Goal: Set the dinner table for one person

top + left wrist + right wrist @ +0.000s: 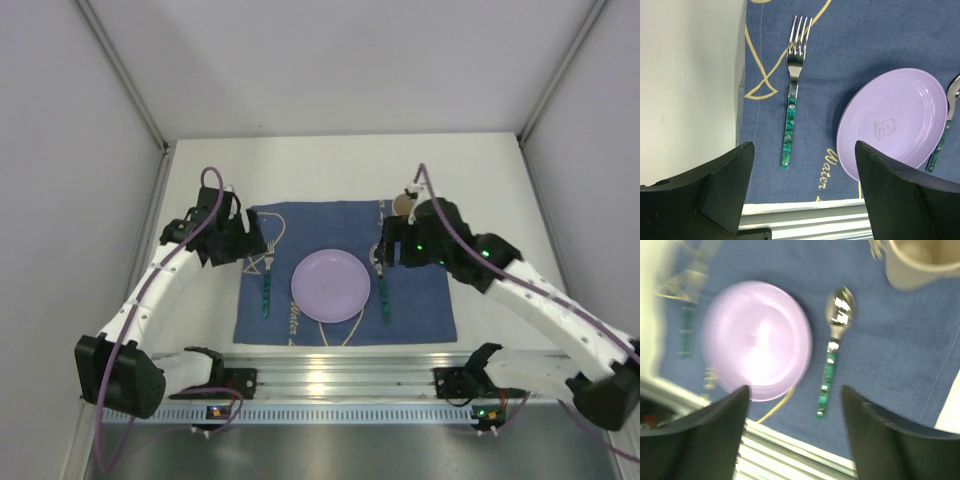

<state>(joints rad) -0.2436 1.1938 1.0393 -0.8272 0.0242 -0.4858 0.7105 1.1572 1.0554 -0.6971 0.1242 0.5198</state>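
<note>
Two white arms reach from the near edge over the large plain white matte desk, which spreads beneath everything out to the grey side walls. We see the left arm bent at its elbow, with the black left end effector hanging above the left edge of the blue cloth placemat with cream line drawings. Its fingers stand wide apart with nothing between them. The right arm stretches in from the right, and the right end effector hovers over the right part of the placemat, its fingers likewise apart and empty.

On the placemat we find a round lilac plate with a small bear print in the middle. A steel fork with a green marbled handle lies to its left, clear of the plate, tines pointing away from the arms. A steel spoon with a matching green handle lies just beside the plate's right rim, almost under the right end effector. A beige cup stands at the placemat's far right corner, partly hidden by the right arm in the top view. A ribbed aluminium rail runs along the near edge.
</note>
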